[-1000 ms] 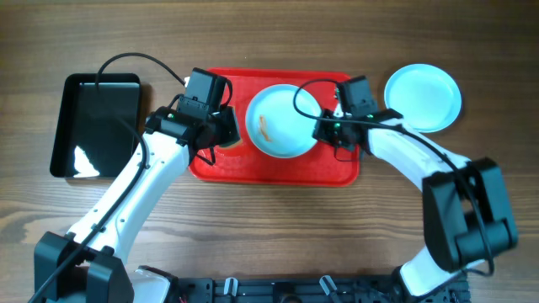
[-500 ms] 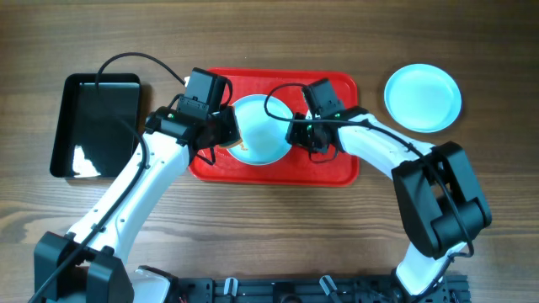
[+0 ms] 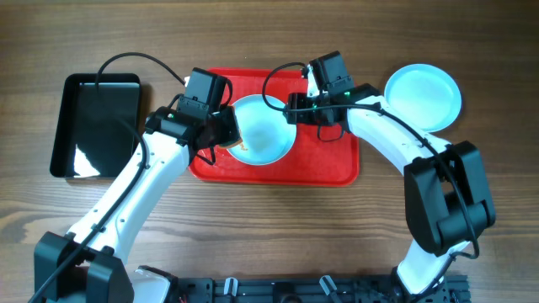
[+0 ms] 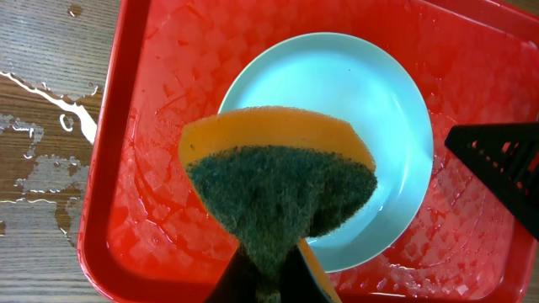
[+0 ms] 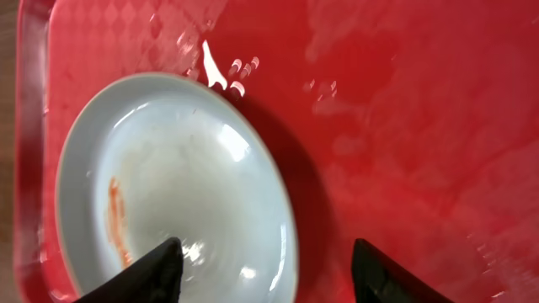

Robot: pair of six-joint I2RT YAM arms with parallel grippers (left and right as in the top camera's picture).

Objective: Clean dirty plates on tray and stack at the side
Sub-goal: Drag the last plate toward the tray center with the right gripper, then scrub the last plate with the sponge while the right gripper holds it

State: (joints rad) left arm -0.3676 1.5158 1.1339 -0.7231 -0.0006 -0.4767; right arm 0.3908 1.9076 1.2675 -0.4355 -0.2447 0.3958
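Note:
One pale-blue plate (image 3: 263,130) lies on the left half of the red tray (image 3: 333,168). An orange-brown smear (image 5: 114,219) runs near its rim. My left gripper (image 3: 226,139) hangs at the plate's left edge, shut on an orange sponge (image 4: 282,181) with its dark green scouring side facing the camera. My right gripper (image 3: 295,109) is at the plate's right side, open. In the right wrist view the plate's rim (image 5: 282,219) lies below and between the spread fingers (image 5: 160,261). A second plate (image 3: 424,97) rests on the table right of the tray.
A black rectangular tray (image 3: 94,122) sits on the table to the left. Water drops (image 4: 50,143) lie on the wood beside the red tray, and the tray floor (image 5: 421,126) is wet. Cables loop over the tray's far edge.
My right gripper slid the plate leftward across the tray up to the sponge, then opened, let go of it and drew back a little. The left arm stayed put.

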